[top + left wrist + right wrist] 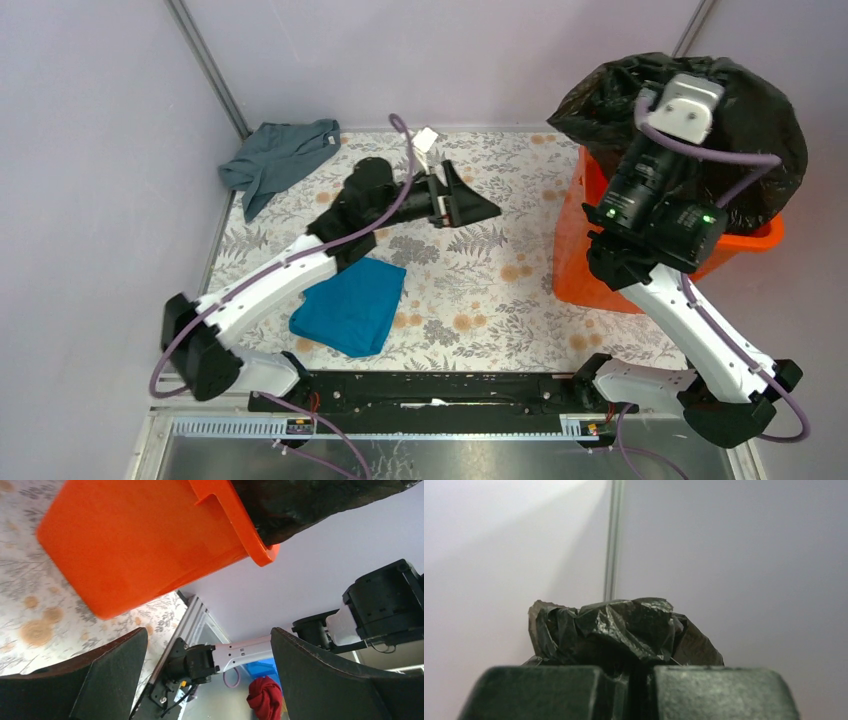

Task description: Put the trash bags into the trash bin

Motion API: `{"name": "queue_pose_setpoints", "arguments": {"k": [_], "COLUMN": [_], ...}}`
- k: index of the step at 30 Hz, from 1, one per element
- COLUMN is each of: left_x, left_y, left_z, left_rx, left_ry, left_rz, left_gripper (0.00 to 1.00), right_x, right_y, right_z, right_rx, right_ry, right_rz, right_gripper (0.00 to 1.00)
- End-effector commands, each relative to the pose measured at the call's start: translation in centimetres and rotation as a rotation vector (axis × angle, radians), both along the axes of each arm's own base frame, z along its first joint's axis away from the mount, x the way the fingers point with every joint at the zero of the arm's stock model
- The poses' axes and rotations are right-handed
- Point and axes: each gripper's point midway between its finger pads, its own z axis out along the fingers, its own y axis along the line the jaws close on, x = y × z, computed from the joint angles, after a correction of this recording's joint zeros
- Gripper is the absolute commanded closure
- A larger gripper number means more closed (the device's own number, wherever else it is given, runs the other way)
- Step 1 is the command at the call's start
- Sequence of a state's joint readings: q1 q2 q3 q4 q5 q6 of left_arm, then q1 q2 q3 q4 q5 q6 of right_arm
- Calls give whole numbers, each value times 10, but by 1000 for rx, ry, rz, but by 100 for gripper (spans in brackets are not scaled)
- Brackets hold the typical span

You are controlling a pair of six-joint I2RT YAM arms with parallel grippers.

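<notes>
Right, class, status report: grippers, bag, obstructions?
Left gripper open, empty. Right gripper shut on trash bag, bulging over trash bin. Teal cloth, grey cloth clear of bin.

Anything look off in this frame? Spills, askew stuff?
The black trash bag balloons high above the rim of the orange trash bin rather than sitting down inside, a pinch of it in the shut right gripper. A grey cloth lies crumpled and a teal cloth lies flat on the table.

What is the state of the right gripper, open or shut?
Shut: the right gripper pinches crumpled black trash bag between its fingers.
</notes>
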State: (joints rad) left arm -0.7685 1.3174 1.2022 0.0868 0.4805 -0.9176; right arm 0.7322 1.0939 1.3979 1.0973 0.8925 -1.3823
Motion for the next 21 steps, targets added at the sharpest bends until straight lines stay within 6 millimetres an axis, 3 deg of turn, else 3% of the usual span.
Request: {"name": "queue_pose_setpoints", "arguments": {"k": [1,4,7,10,13,16,21], "left_x": [-6,4,8,8,15,15,0], "left_y": [-36,-64,-92,-118,-135,-145,-151], "left_z": [49,48,50,59,55,55,55], "left_rx": [-153,-193,-278,-331,-344,-367,-412], "left_ry": [-74,-47,3,29,51,59,85], "left_rz": [-92,-117,-201,-275,-264,-265,-303], "left_gripper": [4,4,4,10,13,17,36], "right_x": [1,24,25,13,-3,-21,-41], "right_y": [-2,17,16,5,-4,-16,-25], "right_z": [-5,-9,-4,8,19,27,28], "right_rx": [191,244,323,410,470,517,522], "right_ry": [-65,-7,-32,-84,-135,-186,-256], "right_rz": [137,222,243,280,353,410,480], "right_gripper": [100,100,100,100,100,100,100]}}
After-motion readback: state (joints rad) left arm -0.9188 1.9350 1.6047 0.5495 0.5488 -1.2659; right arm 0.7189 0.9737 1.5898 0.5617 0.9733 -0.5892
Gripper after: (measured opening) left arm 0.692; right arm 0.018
